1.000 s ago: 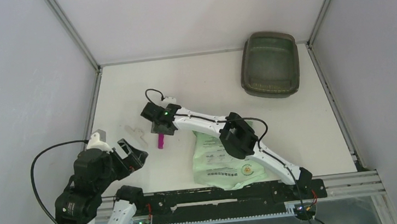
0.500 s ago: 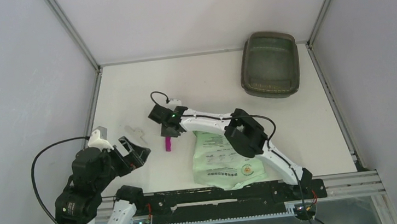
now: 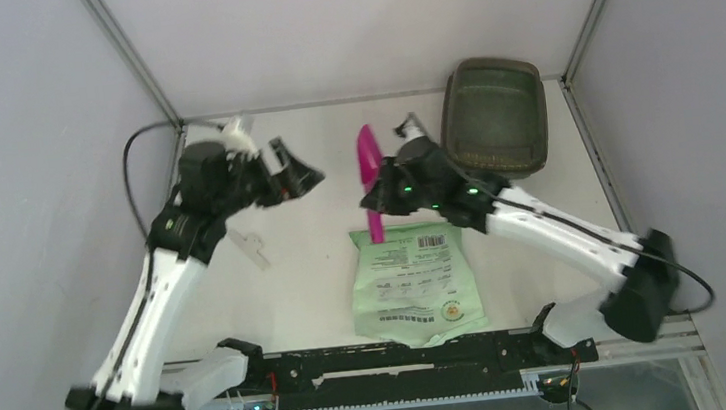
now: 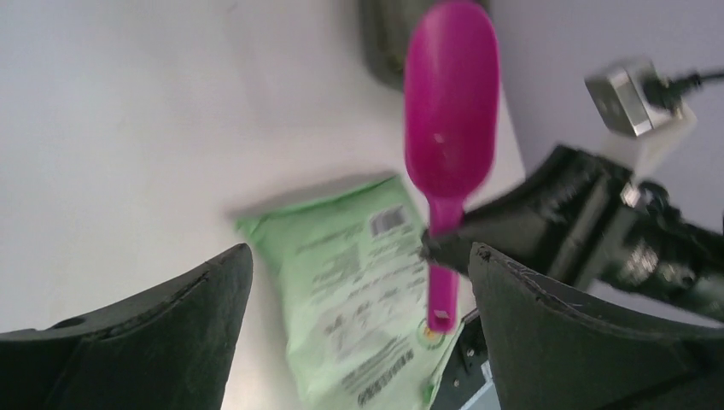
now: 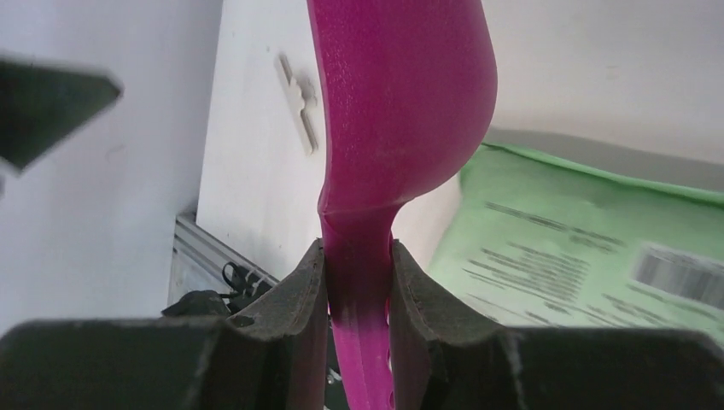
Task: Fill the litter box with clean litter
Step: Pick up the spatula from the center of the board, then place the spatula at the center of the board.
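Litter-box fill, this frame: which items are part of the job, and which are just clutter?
Job:
- dark grey-brown translucent plastic litter box
- magenta plastic scoop, clamped in the right jaws
- light-green printed plastic bag, probably the litter supply

Lying about:
- small pale flat scrap on the white table, touched by neither arm

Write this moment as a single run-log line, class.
right gripper: shut on scoop handle | left gripper: open, empty | bag: flat on table | litter box: far right corner
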`<control>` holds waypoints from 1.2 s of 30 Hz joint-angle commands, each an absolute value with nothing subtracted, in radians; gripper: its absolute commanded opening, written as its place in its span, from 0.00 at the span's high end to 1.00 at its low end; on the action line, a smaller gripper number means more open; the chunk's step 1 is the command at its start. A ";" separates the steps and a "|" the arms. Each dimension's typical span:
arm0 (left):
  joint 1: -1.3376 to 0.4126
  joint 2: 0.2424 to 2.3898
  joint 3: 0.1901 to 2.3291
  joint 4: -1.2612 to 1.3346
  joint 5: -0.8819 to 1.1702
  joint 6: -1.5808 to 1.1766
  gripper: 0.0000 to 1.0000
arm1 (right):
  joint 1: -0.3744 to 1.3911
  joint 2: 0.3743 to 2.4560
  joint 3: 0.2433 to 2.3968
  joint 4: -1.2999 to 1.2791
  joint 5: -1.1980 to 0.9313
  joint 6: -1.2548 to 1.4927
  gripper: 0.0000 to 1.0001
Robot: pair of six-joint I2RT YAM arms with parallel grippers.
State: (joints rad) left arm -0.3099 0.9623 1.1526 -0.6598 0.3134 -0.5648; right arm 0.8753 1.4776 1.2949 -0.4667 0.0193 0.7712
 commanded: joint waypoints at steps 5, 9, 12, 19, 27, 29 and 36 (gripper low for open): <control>-0.602 1.524 1.662 -0.357 0.337 -0.313 0.00 | 0.656 1.026 0.997 -0.652 0.031 0.750 1.00; -0.642 1.819 1.883 -0.290 0.441 -0.331 0.00 | 0.513 0.895 0.896 -0.703 0.015 0.726 1.00; -0.647 2.014 2.070 -0.234 0.554 -0.409 0.00 | 0.425 0.826 0.848 -0.732 -0.015 0.702 1.00; -0.654 2.340 2.386 0.069 0.758 -0.791 0.00 | 0.278 0.757 0.791 -0.757 -0.096 0.636 1.00; -0.619 2.646 2.493 0.745 0.764 -1.652 0.00 | 0.204 0.769 0.771 -0.743 -0.150 0.600 1.00; -0.617 2.576 2.414 0.708 0.788 -1.569 0.00 | 0.203 0.779 0.764 -0.735 -0.129 0.596 1.00; -0.614 2.041 1.988 -0.157 0.520 -0.667 0.00 | 0.186 0.890 0.724 -0.637 0.047 0.593 1.00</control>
State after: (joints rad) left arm -0.6117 2.4248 2.1040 0.3058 0.7227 -1.2114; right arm 0.2008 0.8299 0.7372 -0.7422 -0.0708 0.6144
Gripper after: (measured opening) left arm 0.996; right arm 0.324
